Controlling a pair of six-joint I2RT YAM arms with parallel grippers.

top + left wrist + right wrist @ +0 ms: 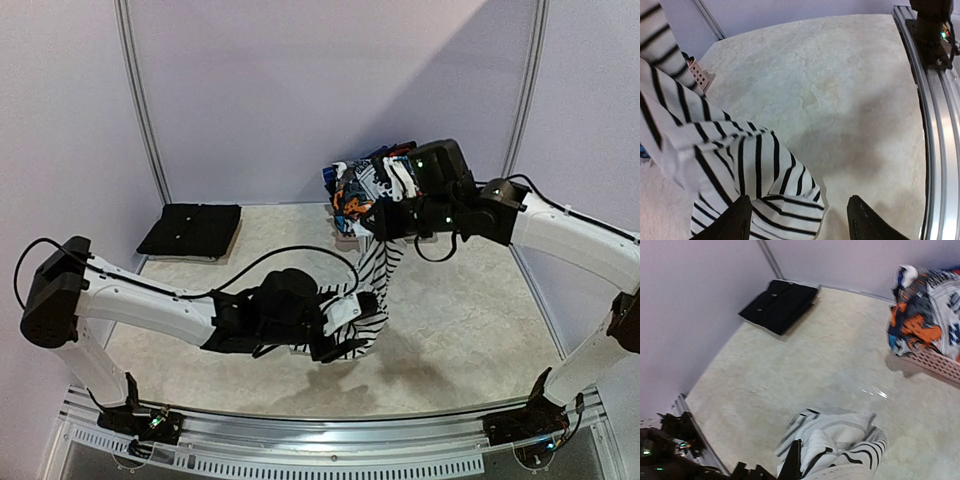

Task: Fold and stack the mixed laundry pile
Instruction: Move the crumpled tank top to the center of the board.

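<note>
The striped garment [378,275] looks limp and light, hanging from the right gripper [383,226] — clamped on it. Below, the left gripper [800,212] gapes — best pinch the lower hem.

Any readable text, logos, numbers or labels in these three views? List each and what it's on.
No text is readable in any view.
Graphic-print garment: blue, orange, white and black shapes, no legible letters.
Striped garment: stripes only.
Folded black garment: a few pale specks, too small to read.
Pink basket: no label showing.
Left arm and right arm: indicator lights only, no legible marking.
</note>
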